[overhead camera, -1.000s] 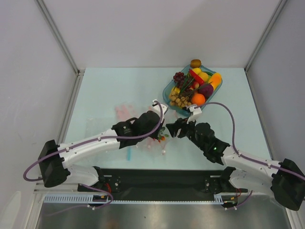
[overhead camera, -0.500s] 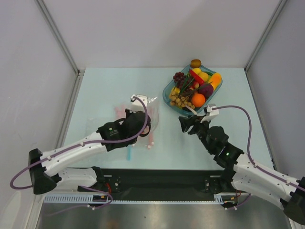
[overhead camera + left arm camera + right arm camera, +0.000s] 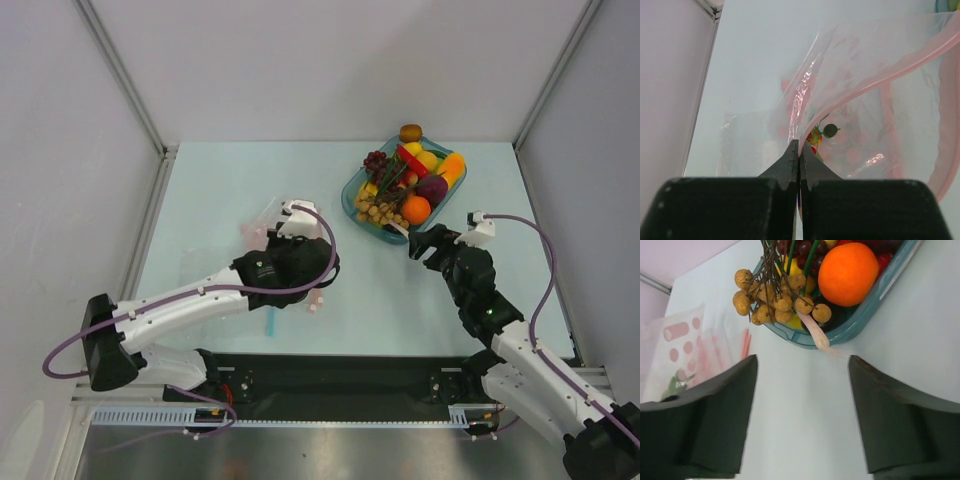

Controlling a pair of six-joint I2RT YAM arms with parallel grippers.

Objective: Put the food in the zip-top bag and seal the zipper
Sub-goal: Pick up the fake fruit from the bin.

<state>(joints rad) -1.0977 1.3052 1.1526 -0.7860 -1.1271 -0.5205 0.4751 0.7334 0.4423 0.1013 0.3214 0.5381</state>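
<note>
Two jobs: left end effector [image 3: 799, 150], clenched on the clear crinkly zip-top bag [image 3: 865, 115] at its pale-pink zipper strip [image 3: 880, 80], centre-left, should hold the mouth lifted; right end effector [image 3: 802, 365], spread, should straddle the tan grape bunch [image 3: 775, 300], upper right.

Built of white tubular links and rounded black joint housings in both left arm [image 3: 185, 300] and right arm [image 3: 530, 360], trailed by a looping purple cable [image 3: 551, 262] ending in a small white plug [image 3: 481, 216] at each wrist, tipped with matte black left claw [image 3: 799, 144] and right claw [image 3: 802, 360].
</note>
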